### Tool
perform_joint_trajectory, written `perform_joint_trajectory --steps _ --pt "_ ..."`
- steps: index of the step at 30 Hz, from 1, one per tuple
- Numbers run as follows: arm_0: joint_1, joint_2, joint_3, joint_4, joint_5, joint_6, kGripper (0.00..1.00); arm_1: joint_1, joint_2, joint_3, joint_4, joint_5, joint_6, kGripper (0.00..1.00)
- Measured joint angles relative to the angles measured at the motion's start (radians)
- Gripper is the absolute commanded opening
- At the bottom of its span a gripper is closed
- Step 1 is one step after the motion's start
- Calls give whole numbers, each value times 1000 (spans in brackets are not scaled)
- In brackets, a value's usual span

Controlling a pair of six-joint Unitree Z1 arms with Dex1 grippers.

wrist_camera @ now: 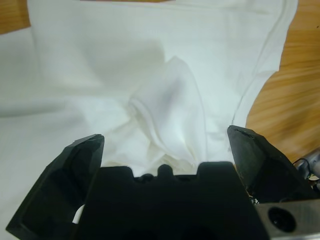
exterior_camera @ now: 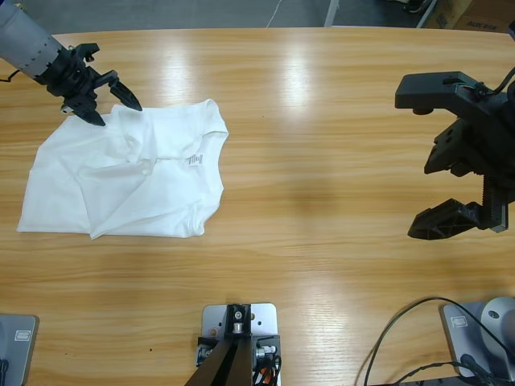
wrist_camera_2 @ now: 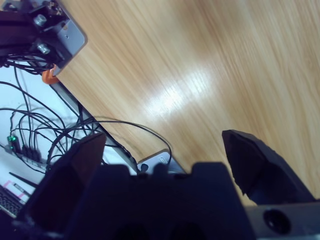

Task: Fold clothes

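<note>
The clothes are one white T-shirt (exterior_camera: 129, 173), lying crumpled and partly folded on the left part of the wooden table (exterior_camera: 322, 161), with a small grey mark (exterior_camera: 195, 159) near its right edge. My left gripper (exterior_camera: 115, 112) is open at the shirt's upper left edge. In the left wrist view the T-shirt (wrist_camera: 150, 60) fills the frame, and a bunched fold (wrist_camera: 170, 115) lies just ahead of the open left gripper (wrist_camera: 165, 140). My right gripper (exterior_camera: 430, 190) hangs open high above the bare table on the right, far from the shirt. The right gripper (wrist_camera_2: 165, 140) holds nothing.
In the right wrist view, bare wood (wrist_camera_2: 200, 65) runs to the table edge, with black cables (wrist_camera_2: 50, 130) and a grey metal plate (wrist_camera_2: 65, 35) beyond it. Black cables (exterior_camera: 402, 346) also lie at the front right of the table.
</note>
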Motion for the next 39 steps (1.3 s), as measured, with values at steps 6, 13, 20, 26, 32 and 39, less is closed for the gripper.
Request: perform_joint_trajectory --steps 6,13,20,26,32,39 --pt "-19 53 -20 0 0 0 959 -9 -13 8 -3 3 -5 950" --pt "-65 93 -50 0 0 -8 334 -15 -17 28 -4 4 -9 945" --pt "-70 93 -52 3 0 -9 0 -15 -17 34 -11 12 -9 945" --pt "-85 93 -68 4 -10 -9 0 -15 -17 47 -27 25 -9 945" --pt "-158 92 -115 4 -44 -22 0 -15 -17 47 -41 40 -9 945" --pt "-202 93 -139 17 -91 -42 0 -15 -26 51 -48 42 -9 945"
